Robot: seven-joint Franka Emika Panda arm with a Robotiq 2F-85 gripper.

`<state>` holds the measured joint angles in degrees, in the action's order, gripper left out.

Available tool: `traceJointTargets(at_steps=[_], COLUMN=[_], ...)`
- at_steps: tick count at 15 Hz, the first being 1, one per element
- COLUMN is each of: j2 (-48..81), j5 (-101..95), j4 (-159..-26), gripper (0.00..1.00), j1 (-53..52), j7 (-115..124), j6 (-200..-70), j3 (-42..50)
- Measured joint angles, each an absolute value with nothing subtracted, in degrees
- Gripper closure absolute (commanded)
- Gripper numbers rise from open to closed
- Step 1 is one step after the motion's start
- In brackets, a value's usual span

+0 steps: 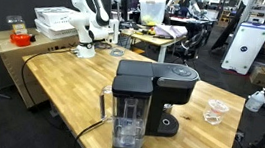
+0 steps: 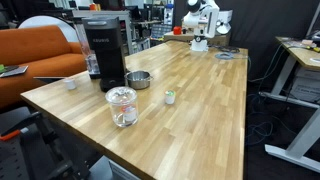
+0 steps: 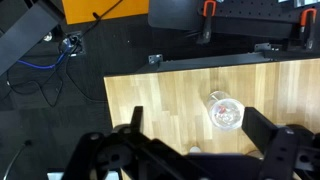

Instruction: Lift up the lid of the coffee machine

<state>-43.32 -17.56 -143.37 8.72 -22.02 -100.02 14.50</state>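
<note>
The black coffee machine (image 1: 145, 101) stands on the wooden table, with its clear water tank (image 1: 127, 119) facing front; it also shows in an exterior view (image 2: 105, 50). Its rounded black lid (image 1: 177, 79) lies down flat on the brew head. My gripper (image 1: 114, 27) is raised high over the table, above the clear cup near the machine, and does not show in either exterior view. In the wrist view the gripper (image 3: 197, 128) is open and empty, its two black fingers wide apart over the table. The machine does not show in that view.
A clear plastic cup (image 1: 214, 114) stands on the table near the machine; it also shows in an exterior view (image 2: 121, 105) and in the wrist view (image 3: 225, 110). A small metal bowl (image 2: 138, 79), a small white object (image 2: 169, 97) and a white bottle (image 1: 257, 99) are nearby. An orange sofa (image 2: 30, 50) sits beside the table.
</note>
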Motion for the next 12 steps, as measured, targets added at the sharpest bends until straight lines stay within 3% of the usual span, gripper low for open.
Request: traceJointTargets(at_steps=[12], j2=[-38.5], j5=[-3.9], j4=[-142.4], gripper=[0.00], j1=[6.4], j7=[-17.6], j6=[-98.9], j3=[16.9])
